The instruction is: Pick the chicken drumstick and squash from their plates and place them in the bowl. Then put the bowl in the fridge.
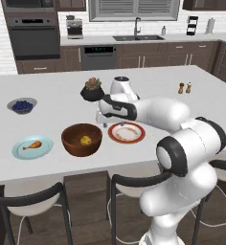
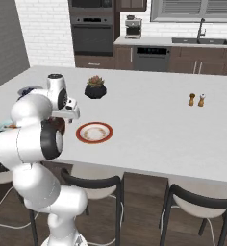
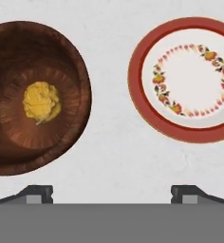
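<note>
Two finger tips [image 3: 36, 192] sit wide apart at the bottom of your hand view, so the gripper [image 3: 112, 193] is spread, nothing between the jaws. It hangs above bare countertop [image 3: 109, 142], between the bowl [image 3: 4, 95] and the red-rimmed plate [image 3: 180, 135].

Nearest you in the left base view, three items line the front edge of the island: the blue plate [image 1: 43, 148] at left, the bowl [image 1: 81, 139] in the middle, the red-rimmed plate [image 1: 127, 132] at right. The chicken drumstick [image 1: 32, 145] lies on the blue plate, untouched. The squash [image 1: 86, 140] rests at the bottom of the bowl; in the hand view you see it as a yellow lump [image 3: 41, 101] roughly centred. The red-rimmed plate carries only its floral pattern.

Farther back: the small grey blueberry bowl [image 1: 22, 105] at left, the black plant pot [image 1: 92, 90] behind the gripper, and two shakers [image 1: 185, 87] well to the right. Beyond the island, the wall oven [image 1: 32, 34] and sink [image 1: 137, 37].
</note>
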Robot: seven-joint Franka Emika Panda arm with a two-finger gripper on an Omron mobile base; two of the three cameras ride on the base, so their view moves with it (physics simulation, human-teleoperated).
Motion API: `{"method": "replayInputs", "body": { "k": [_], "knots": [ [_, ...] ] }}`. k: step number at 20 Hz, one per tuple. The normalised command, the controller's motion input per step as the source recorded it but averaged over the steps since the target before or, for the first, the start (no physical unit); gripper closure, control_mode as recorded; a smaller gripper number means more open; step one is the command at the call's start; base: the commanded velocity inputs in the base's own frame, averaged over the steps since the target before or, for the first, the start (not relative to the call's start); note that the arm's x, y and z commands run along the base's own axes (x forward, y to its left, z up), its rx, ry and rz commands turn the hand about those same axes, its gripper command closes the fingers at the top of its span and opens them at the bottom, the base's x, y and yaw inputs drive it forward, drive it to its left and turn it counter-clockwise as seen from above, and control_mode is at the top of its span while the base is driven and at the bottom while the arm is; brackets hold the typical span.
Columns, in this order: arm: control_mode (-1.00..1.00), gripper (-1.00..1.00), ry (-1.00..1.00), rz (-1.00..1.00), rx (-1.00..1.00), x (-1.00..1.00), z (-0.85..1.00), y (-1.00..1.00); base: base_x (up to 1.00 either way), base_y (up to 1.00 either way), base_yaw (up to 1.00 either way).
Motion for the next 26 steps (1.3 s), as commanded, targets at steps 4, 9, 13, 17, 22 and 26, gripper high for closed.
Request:
{"method": "replayInputs", "body": {
  "k": [4, 9, 13, 17, 22, 26],
  "knots": [
    [1.00, -1.00, 0.00, 0.00, 0.00, 0.00, 0.00, 0.00, -0.07, 0.64, 0.00],
    [1.00, -1.00, 0.00, 0.00, 0.00, 0.00, 0.00, 0.00, -0.18, 1.00, 0.00],
    [1.00, -1.00, 0.00, 0.00, 0.00, 0.00, 0.00, 0.00, -0.01, 1.00, 0.00],
    [1.00, -1.00, 0.00, 0.00, 0.00, 0.00, 0.00, 0.00, 0.01, 0.87, -0.03],
    [1.00, -1.00, 0.00, 0.00, 0.00, 0.00, 0.00, 0.00, 0.73, 0.05, 0.00],
    [1.00, -1.00, 0.00, 0.00, 0.00, 0.00, 0.00, 0.00, 0.73, 0.00, 0.00]
  ]
}}
